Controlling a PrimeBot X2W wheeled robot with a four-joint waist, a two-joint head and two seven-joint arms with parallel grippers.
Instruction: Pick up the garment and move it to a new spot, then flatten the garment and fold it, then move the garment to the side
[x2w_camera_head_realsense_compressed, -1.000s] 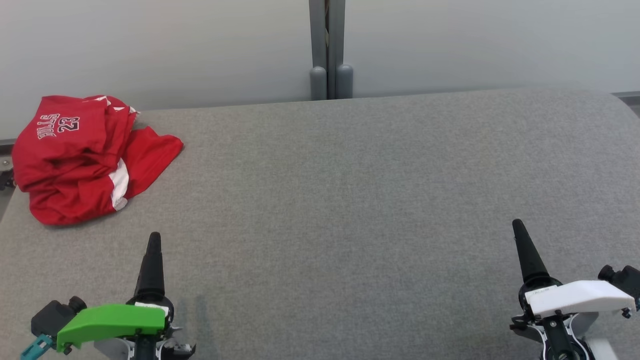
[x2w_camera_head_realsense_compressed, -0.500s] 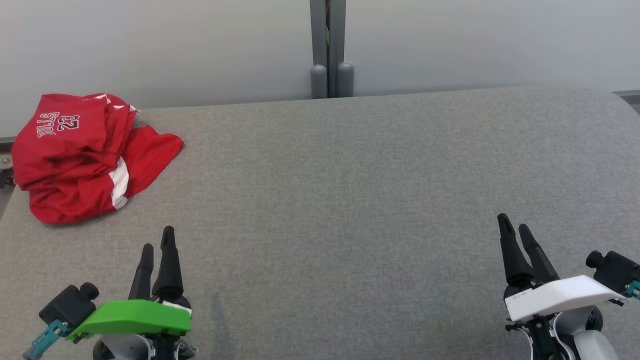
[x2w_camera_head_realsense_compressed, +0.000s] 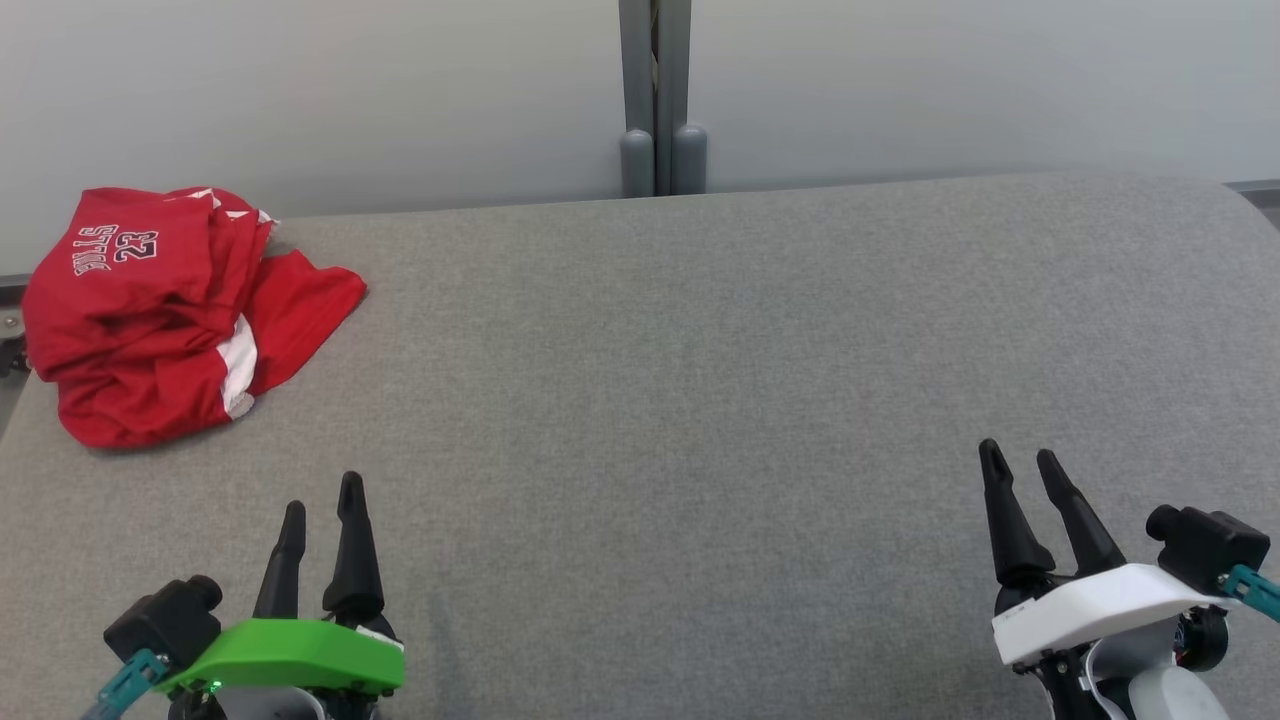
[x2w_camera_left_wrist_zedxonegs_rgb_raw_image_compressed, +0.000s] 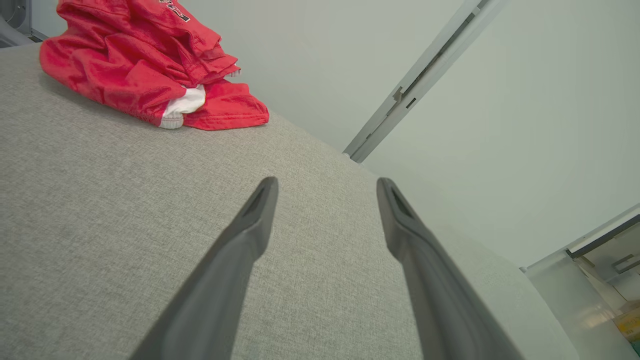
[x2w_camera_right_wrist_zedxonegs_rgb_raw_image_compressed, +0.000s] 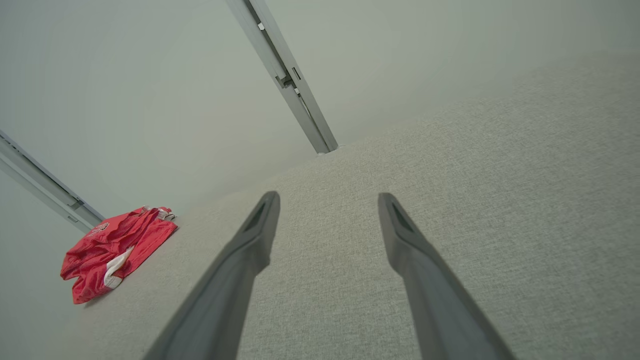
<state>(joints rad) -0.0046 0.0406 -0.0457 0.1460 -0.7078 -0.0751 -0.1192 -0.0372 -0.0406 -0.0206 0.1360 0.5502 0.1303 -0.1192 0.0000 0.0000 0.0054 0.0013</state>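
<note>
Red jersey (x2w_camera_head_realsense_compressed: 170, 310) lies crumpled at the worktop's (x2w_camera_head_realsense_compressed: 700, 350) far left, nearer the left tool (x2w_camera_head_realsense_compressed: 321, 492) than the right tool (x2w_camera_head_realsense_compressed: 1018, 450), both released, empty.

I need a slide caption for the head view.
Crumpled red garment at far left of the grey surface; left gripper and right gripper open, apart from it.

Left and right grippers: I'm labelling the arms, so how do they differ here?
The left gripper is green-topped, the right gripper white-topped. The left gripper is nearer the red garment; the right gripper is far across the grey surface. Both are open and empty.
</note>
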